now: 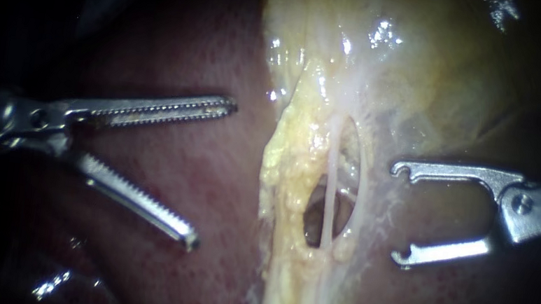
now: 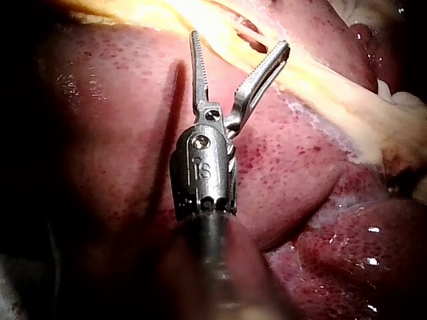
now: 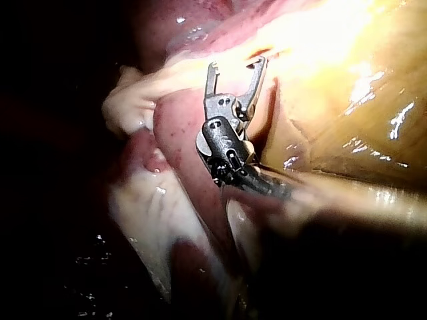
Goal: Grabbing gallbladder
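Endoscope view shows the grab not yet made. The left instrument (image 1: 211, 173) stands wide open over the dark red liver (image 1: 210, 278), its two toothed blades spread far apart with nothing between them. It sits well to the side of the pale tissue and touches none of it, as far as can be seen. The right instrument (image 1: 399, 214) is also wide open and empty. Its two hooked ends point toward the strip of yellow fat (image 1: 292, 148) and lie just beside the thin film next to it.

The gallbladder (image 1: 438, 62) is the glistening yellow-green sac at the top of this view, spreading toward the upper right. It narrows downward into the fat, where thin pale tubes (image 1: 331, 182) cross a small opening. Neither instrument holds it.

By my judgement everything is still to do. One instrument must reach the sac, close on a fold of its wall and take hold. The left wrist view agrees: that instrument gapes open just short of the yellow band.

As for writing, no brand or label shows on the tissue or around it. A small stamp sits on the left instrument's joint and I leave it unread.
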Action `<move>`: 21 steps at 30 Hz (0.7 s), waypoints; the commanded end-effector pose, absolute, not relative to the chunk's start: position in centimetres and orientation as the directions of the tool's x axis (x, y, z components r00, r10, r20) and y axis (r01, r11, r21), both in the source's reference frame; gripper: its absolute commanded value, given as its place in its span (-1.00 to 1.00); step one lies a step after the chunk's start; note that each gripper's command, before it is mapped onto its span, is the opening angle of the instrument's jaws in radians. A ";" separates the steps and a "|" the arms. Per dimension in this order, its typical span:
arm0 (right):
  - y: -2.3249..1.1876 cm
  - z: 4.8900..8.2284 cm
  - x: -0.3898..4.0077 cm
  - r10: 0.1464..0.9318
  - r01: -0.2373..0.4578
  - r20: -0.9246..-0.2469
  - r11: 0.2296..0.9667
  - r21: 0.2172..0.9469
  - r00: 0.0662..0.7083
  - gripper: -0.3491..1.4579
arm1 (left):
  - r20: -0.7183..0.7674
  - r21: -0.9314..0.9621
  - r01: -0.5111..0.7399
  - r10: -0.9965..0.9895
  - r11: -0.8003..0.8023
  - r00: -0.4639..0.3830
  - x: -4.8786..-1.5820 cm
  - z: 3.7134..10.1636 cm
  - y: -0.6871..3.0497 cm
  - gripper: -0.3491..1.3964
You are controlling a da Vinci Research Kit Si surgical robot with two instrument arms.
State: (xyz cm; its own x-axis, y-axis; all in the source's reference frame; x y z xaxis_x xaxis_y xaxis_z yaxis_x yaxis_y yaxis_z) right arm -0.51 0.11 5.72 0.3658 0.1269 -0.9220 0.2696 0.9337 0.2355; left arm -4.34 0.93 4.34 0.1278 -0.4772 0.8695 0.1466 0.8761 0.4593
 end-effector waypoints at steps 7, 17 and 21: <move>0.12 5.72 -0.51 0.127 0.269 -0.922 0.934 0.236 0.366 0.05 | 0.830 0.507 0.186 -0.535 0.841 0.158 -4.42 4.38 0.94 0.13; 0.12 5.73 -0.52 0.127 0.269 -0.922 0.934 0.236 0.366 0.05 | 0.790 0.549 0.232 -0.589 0.803 0.168 -4.60 4.48 1.05 0.02; 0.12 5.73 -0.52 0.127 0.269 -0.922 0.934 0.236 0.366 0.05 | 0.789 0.547 0.243 -0.590 0.801 0.173 -4.65 4.55 1.10 0.02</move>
